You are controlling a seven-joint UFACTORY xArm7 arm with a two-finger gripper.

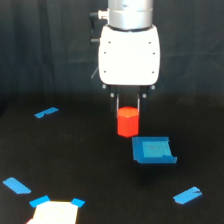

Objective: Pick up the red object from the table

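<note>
The red object (128,125) is a small red-orange faceted block in the middle of the exterior view. My gripper (128,111) hangs straight down from the white wrist housing (129,55). Its two dark fingers (118,104) flank the block's top and are shut on it. The block hangs upright just behind the blue square patch (154,150). I cannot tell whether its bottom touches the black table (80,160) or sits slightly above it.
Blue tape strips lie at the exterior view's left (46,112), lower left (16,185) and lower right (187,195). A bright white sheet with blue corners (55,212) sits at the bottom edge. A dark curtain forms the background.
</note>
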